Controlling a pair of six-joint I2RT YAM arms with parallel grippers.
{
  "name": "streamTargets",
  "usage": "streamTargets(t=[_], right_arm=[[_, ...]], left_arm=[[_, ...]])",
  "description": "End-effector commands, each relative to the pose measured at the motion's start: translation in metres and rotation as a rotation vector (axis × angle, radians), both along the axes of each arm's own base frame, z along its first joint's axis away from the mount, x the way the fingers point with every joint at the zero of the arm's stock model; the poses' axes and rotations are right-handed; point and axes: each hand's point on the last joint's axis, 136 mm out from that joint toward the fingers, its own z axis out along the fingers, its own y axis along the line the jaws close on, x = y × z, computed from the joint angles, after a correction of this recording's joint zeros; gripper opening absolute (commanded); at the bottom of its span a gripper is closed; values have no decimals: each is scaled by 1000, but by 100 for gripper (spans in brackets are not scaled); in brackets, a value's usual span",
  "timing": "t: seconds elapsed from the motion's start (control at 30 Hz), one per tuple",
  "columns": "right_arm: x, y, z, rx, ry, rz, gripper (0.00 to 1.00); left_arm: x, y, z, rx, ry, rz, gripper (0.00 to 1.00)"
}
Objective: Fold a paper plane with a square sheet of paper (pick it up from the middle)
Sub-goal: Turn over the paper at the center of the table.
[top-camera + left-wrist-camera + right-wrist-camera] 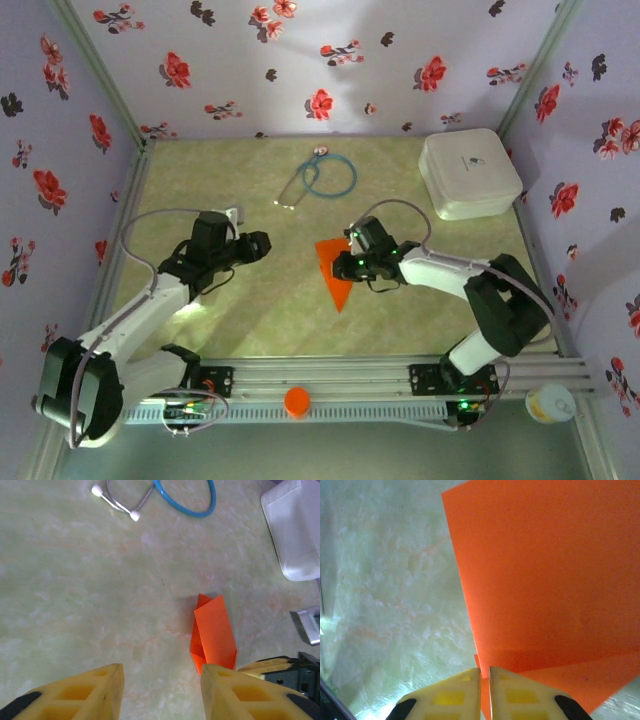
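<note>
— What's the biggest thing in front of you?

— The table [250, 320], pale green and marbled, with flowered walls [400, 60] on three sides

— And on it?

— A white rounded box [470, 172] sits in the far right corner, well apart from what I'm handling. Next in size is a stethoscope [354, 176] with a blue tube, lying at the far middle, left of the box

— Where's the paper?

— The orange paper [335, 268] is at the middle of the table, nearer to me than the stethoscope. It's folded into a narrow triangle, with the broad end toward the far wall and the point toward my bases. My left wrist camera shows flaps folded over one another. I can't tell whether it lies quite flat

— Your grippers?

— My right gripper [485, 672] is pinched on the paper's right side, toward the broad end. Its two yellow fingers [455, 695] are all but together, with a sliver of orange between them. My left gripper [160, 672] hovers to the left of the paper, apart from it, with its jaws spread over bare table top

— Anything smaller?

— A small round orange cap [297, 401] on the rail [350, 372] at the near edge, between my two bases, and a pale round tub [550, 403] at the near right corner
</note>
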Motion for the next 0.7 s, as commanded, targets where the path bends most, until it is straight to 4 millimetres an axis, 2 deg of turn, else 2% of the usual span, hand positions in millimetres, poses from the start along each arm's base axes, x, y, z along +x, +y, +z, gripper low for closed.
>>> streamTargets(t=[0.0,0.17,0.27,0.37,0.43,0.5,0.67], right_arm=[[-5,6,-9,63,74,-24,13],[-7,1,-35,64,158,-124,13],[-7,1,-41,75,204,-182,13],[-6,-8,-54,61,268,-306,13],[-7,-6,-46,110,304,-386,13],[-9,-8,-38,94,278,-436,15],[-17,-19,-53,-41,251,-500,14]], left_arm=[[3,-11,13,-63,6,-28,43],[3,-12,12,-58,-4,-45,42],[2,-19,14,-78,7,-74,42],[-3,-18,6,-68,72,-69,43],[-9,-15,0,-82,142,-30,43],[-13,-16,5,-109,154,-24,43],[-14,-18,22,-107,119,-58,41]])
